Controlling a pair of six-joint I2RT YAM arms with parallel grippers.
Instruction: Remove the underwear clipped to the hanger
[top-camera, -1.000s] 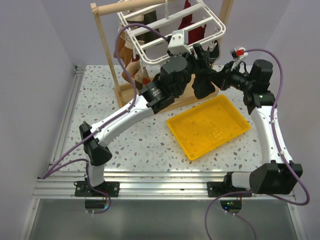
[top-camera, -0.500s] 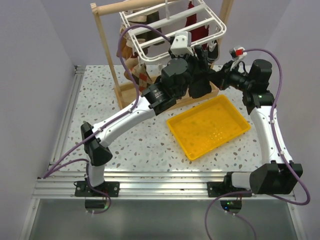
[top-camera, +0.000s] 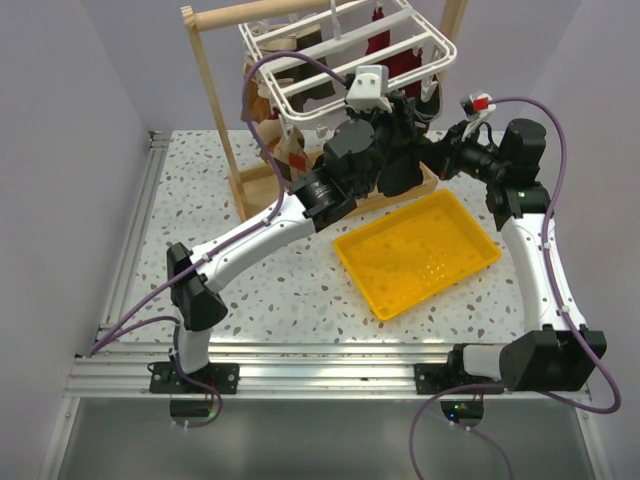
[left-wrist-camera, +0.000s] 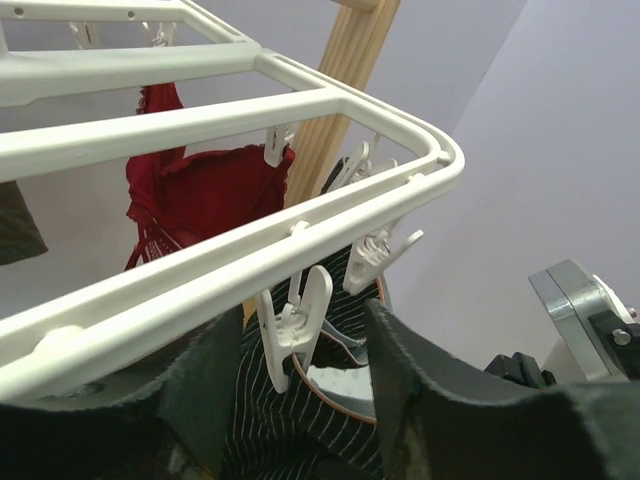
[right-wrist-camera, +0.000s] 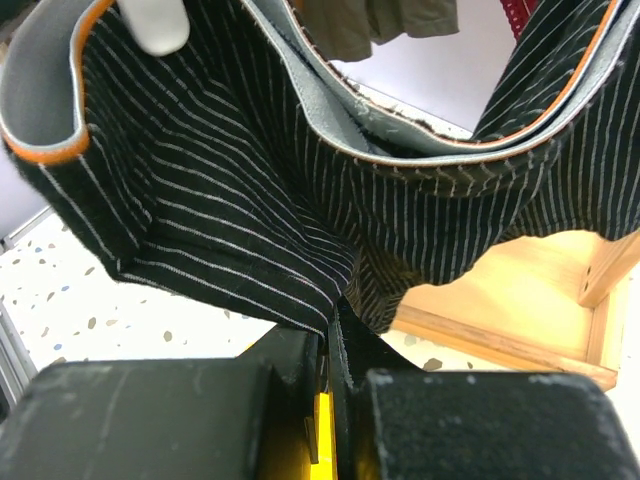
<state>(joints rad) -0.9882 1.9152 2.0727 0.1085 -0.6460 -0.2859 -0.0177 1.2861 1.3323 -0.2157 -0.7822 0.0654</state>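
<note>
The black striped underwear (right-wrist-camera: 220, 200) hangs from a clip (left-wrist-camera: 308, 292) on the white hanger (left-wrist-camera: 330, 100). The right pincer (right-wrist-camera: 335, 345) pinches its lower edge (for tension, likely), while the left pincer (left-wrist-camera: 300, 340) gapes astride the clip, placed to squeeze it.

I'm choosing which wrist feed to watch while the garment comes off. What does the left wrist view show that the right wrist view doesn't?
Only the left wrist view shows the slats of the white hanger and the clip dangling from its rail. Only the right wrist view shows the right tool shut on the lower edge of the pinstriped underwear, with the speckled table below. Both show that orange-trimmed underwear, the wooden stand, and the red bra, which is only a corner sliver in the right wrist view.
</note>
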